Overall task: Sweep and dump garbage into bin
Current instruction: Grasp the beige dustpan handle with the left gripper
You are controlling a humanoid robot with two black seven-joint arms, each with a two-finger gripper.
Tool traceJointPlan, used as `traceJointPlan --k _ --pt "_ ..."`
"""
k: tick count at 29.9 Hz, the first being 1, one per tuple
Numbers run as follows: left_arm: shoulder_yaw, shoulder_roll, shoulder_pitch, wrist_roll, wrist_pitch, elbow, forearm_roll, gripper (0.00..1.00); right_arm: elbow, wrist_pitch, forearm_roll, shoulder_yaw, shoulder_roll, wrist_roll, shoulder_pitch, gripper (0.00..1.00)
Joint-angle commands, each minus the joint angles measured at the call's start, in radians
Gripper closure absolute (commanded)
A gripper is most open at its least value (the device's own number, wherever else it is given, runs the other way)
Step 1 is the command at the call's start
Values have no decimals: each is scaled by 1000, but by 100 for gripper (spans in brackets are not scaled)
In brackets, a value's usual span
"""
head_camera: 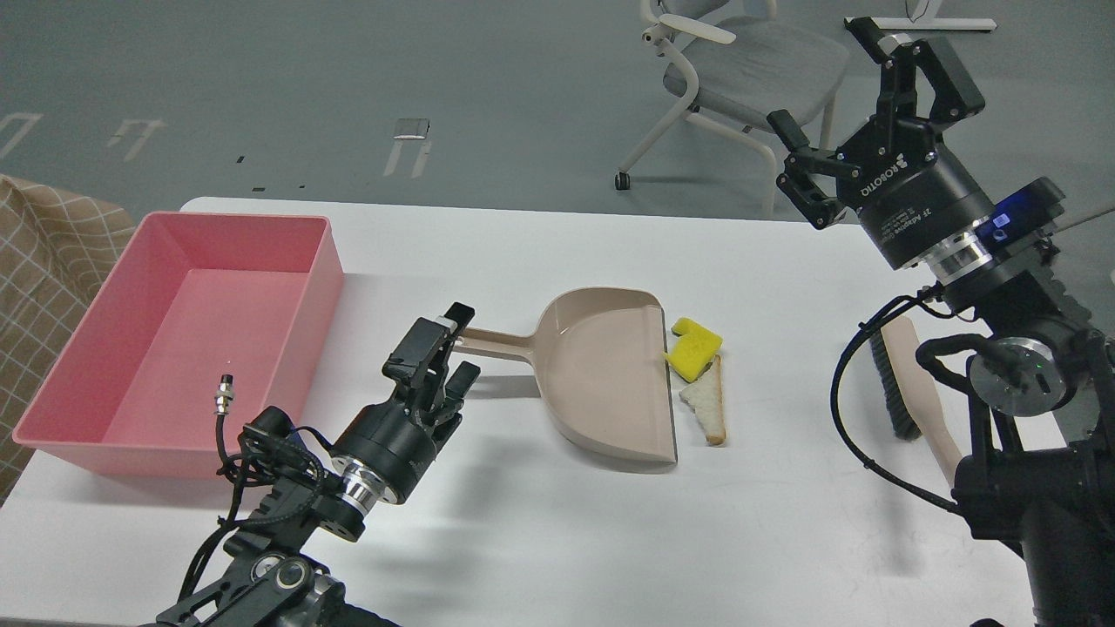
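Observation:
The yellow sponge block (693, 347) and the triangular bread slice (706, 403) lie on the white table just right of the open mouth of the beige dustpan (605, 372). The pink bin (179, 331) stands at the table's left. My left gripper (449, 347) is open, low over the table, its fingers at the end of the dustpan's handle (492, 345); it holds nothing. My right gripper (858, 100) is open and empty, raised high over the table's right side.
A brush (910, 386) with black bristles and a beige back lies at the right, partly behind my right arm. An office chair (740, 70) stands on the floor beyond the table. A checked cloth (39, 252) is at the far left.

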Motion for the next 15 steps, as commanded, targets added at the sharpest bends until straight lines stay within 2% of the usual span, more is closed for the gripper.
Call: traceJointPlan --k 1,15 --pt "30 -21 2 3 1 39 5 2 0 0 0 0 0 0 1 0" --pt "37 -82 -112 -10 21 296 3 2 5 0 -2 6 0 1 -2 0"
